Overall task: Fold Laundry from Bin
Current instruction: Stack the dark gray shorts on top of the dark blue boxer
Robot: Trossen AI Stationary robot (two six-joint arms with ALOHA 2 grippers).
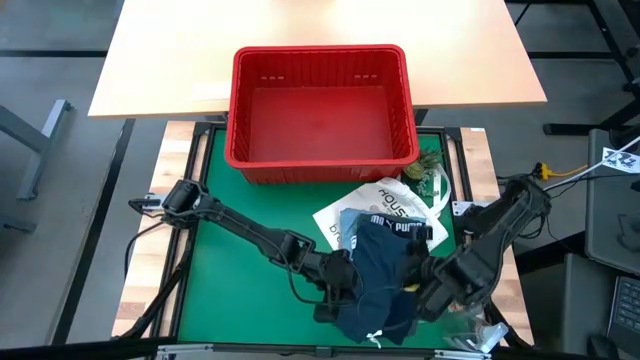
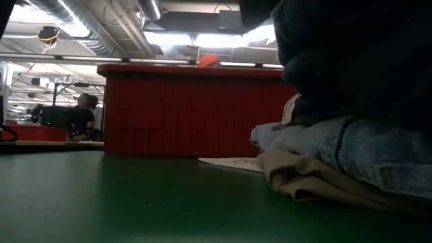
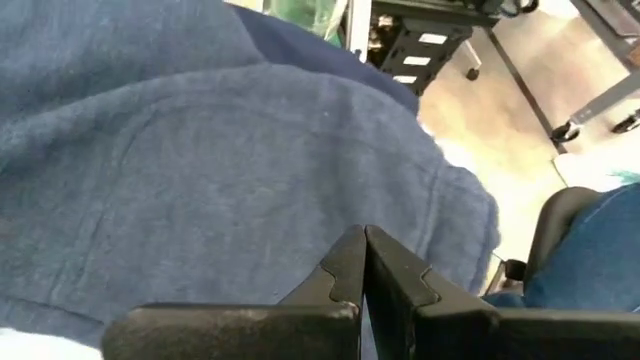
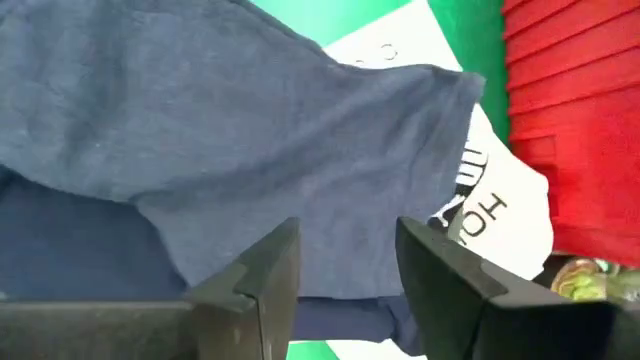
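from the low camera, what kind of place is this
Probably a workshop or robotics lab, not a home. Exposed ducts and strip lights run overhead, a person sits at a bench in the background, and the red bin stands on a green-topped work table.

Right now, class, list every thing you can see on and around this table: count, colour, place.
bin: one, red, empty, far side of the table
navy shorts: one, dark blue, white-lettered waistband, top of the pile near the front
white tote bag: one, white, black print, under the pile
light blue garment: one, in the pile
beige garment: one, bottom of the pile
table: one, green mat
person: one, in the room behind
left tool: shut on the navy shorts
right tool: open, at the shorts
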